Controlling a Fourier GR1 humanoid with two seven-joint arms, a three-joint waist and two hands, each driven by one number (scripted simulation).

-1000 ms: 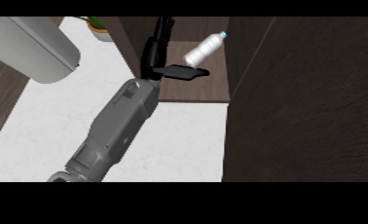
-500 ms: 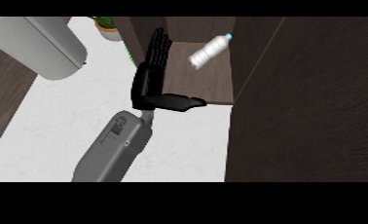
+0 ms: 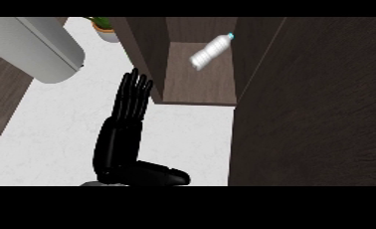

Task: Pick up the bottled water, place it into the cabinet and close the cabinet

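Cabinet (image 3: 198,81): dark brown wood; an open compartment is seen from above at upper centre; its floor is bare except for the bottle; side walls rise at left and right of the opening.
Cabinet door (image 3: 308,113): a broad dark brown panel is shown filling the right side of the view; it is stood open, edge-on to the compartment's right wall.
Counter (image 3: 58,128): a white speckled top is spread across the left and centre, running up to the cabinet's front edge.
Grey appliance (image 3: 40,49): a rounded light grey body is set at upper left, partly cut off by the view's edge.
Hand (image 3: 125,133): which side it belongs to cannot be told; black; shown at lower centre over the counter; fingers are held straight and together, pointed toward the cabinet; the thumb is spread sideways; nothing is grasped; it is kept apart from the bottle.
Bottled water (image 3: 211,52): clear with a blue cap; laid tilted inside the compartment, near its right wall, cap toward the back.
Potted plant (image 3: 105,26): small; green leaves; placed at the top, left of the cabinet.
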